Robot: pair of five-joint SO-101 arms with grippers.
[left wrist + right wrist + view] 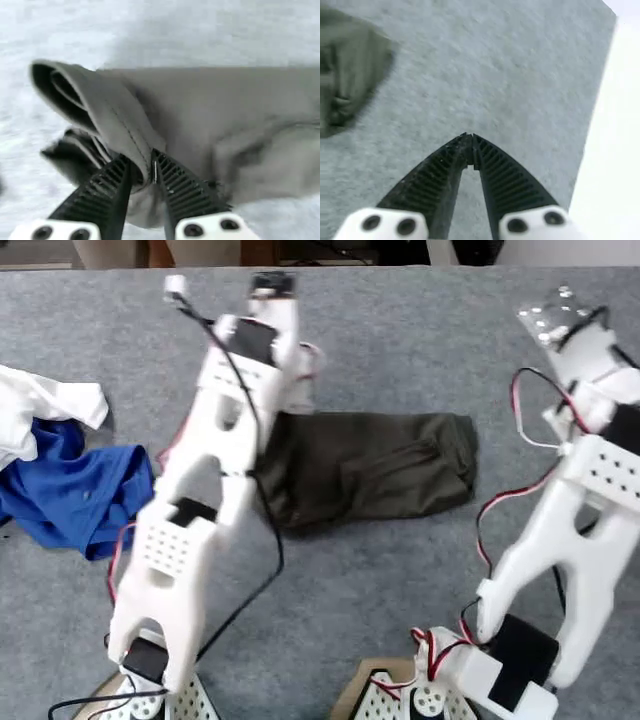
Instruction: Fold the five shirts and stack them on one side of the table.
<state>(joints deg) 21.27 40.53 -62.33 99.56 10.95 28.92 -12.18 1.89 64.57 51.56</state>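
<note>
A dark olive shirt [370, 468] lies folded lengthwise in the middle of the grey table [420, 330]. My left gripper [145, 172] is shut on a raised fold at that shirt's [225, 115] edge, and the cloth bunches between the fingers. The left arm [230, 410] stretches over the shirt's left end in the high view. My right gripper [470, 145] is shut on nothing, hovering over bare table, with the olive shirt [345, 75] off to one side. The right arm [590, 480] stands at the table's right.
A crumpled blue shirt [80, 490] and a white shirt [45, 405] lie together at the left edge of the table. The table's edge [600, 125] runs close past the right gripper. Open grey surface lies along the far side and front centre.
</note>
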